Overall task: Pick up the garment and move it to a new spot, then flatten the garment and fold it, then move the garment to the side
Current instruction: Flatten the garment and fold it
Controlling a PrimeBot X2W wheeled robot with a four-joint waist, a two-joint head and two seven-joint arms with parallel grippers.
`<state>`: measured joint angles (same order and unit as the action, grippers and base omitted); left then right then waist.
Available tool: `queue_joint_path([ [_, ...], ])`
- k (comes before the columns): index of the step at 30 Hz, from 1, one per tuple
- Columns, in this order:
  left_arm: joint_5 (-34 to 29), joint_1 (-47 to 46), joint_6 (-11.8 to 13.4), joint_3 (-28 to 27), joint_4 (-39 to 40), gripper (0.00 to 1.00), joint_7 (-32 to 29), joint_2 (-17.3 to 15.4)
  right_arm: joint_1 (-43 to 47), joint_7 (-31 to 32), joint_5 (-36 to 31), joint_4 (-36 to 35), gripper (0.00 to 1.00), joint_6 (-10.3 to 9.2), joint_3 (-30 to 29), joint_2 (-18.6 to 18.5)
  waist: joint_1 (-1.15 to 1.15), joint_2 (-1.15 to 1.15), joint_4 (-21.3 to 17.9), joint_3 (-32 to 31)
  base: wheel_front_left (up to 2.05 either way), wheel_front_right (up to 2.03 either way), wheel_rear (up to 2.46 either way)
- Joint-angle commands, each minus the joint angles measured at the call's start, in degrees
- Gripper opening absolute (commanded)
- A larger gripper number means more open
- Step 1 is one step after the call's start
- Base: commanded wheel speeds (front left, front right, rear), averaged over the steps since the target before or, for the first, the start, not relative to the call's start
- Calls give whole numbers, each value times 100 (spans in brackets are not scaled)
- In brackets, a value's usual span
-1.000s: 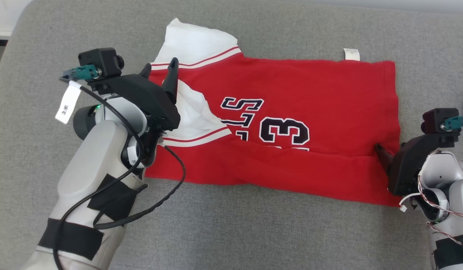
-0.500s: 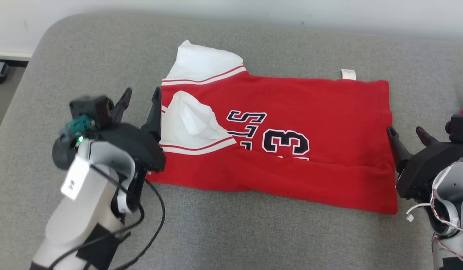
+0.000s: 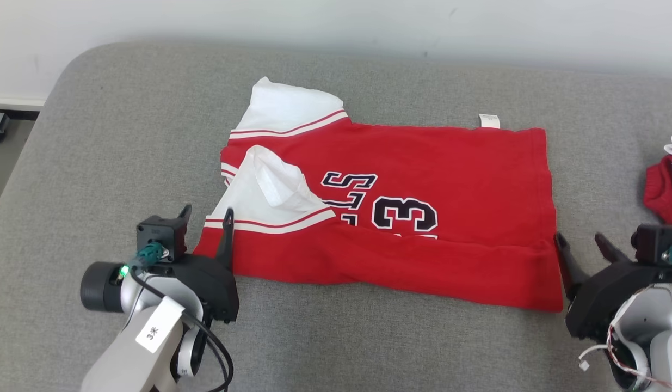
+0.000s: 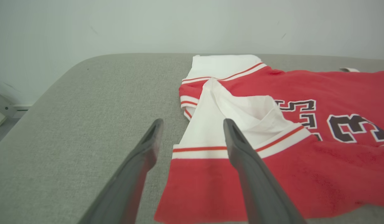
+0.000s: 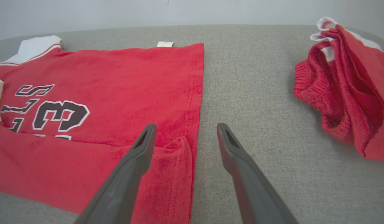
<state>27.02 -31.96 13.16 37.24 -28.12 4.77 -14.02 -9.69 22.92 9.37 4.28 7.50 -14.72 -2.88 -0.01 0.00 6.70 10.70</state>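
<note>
The garment is a red jersey with white sleeves and dark numerals, lying flat on the grey cushion with its near long edge folded over. It also lies spread in the left wrist view as the garment and in the right wrist view as the garment. My left gripper stands open at the near left corner, one finger over the cloth, holding nothing. At the near right corner my right gripper is open and empty, straddling the jersey's side hem.
A second red garment lies crumpled at the cushion's right edge. The grey cushion ends at a white wall behind and rounds off at the far left corner, with floor beyond.
The head camera has tilted up, so the wall now shows. My left gripper has drawn back from the sleeve area to the near left corner. The right gripper has pulled back slightly to the hem.
</note>
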Motion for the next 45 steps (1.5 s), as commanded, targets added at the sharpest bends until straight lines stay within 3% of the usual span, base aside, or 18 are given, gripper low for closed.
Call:
queue_joint_path([
  [1, -49, 81, 29, 64, -111, 100, -105, -54, 110, 32, -74, 80, 100, -1, -36, -9, 1, 0, -24, -32, 0, 0, 0],
  [10, -180, 82, 188, 242, -508, 100, -549, -167, 414, 364, -57, 247, 100, -1, 33, -11, 1, 0, -86, -56, 0, 0, 0],
  [16, -35, 105, 49, 298, -725, 98, -868, -202, 406, 437, -76, 276, 100, -1, 99, -10, 1, 0, -129, 11, 0, 0, 0],
  [18, 14, 86, 0, 319, -794, 76, -913, -178, 374, 479, -140, 297, 100, -1, 121, -11, 1, 0, -136, 39, 0, 0, 0],
  [21, 88, 65, -78, 330, -904, 67, -966, -153, 377, 571, -152, 348, 100, -1, 178, -10, 1, 0, -135, 72, 0, 0, 0],
  [23, 117, 47, -90, 324, -947, 67, -938, -132, 393, 612, -116, 364, 100, -1, 210, -10, 1, 0, -133, 88, 0, 0, 0],
  [27, 195, 69, -126, 286, -1024, 36, -932, -90, 447, 746, -48, 400, 100, -1, 263, -10, 1, 0, -122, 108, 0, 0, 0],
  [29, 267, 89, -156, 261, -1069, 7, -940, -57, 455, 815, -47, 415, 100, -1, 273, -11, 1, 0, -124, 114, 0, 0, 0],
  [30, 294, 88, -169, 252, -1090, 0, -923, -43, 454, 834, -51, 413, 91, -1, 276, -10, 1, 0, -125, 118, 0, 0, 0],
  [31, 325, 85, -187, 245, -1123, 0, -915, -33, 445, 865, -24, 427, 61, -1, 277, -10, 1, 0, -125, 124, 0, 0, 0],
  [35, 399, 71, -248, 241, -1227, 0, -906, 20, 363, 949, 69, 548, 45, -2, 252, -11, 1, 0, -135, 138, 0, 0, 0],
  [37, 443, 53, -261, 232, -1269, 0, -879, 40, 323, 956, 48, 628, 24, -4, 286, -12, 1, 0, -138, 146, 0, 0, 0],
  [38, 466, 47, -290, 234, -1289, 0, -882, 53, 291, 927, 68, 653, 0, -5, 295, -12, 1, 0, -135, 152, 0, 0, 0],
  [45, 579, 65, -410, 179, -1322, 0, -661, 121, 217, 880, 162, 750, 0, -4, 368, -7, 1, 0, -94, 115, 0, 0, 0],
])
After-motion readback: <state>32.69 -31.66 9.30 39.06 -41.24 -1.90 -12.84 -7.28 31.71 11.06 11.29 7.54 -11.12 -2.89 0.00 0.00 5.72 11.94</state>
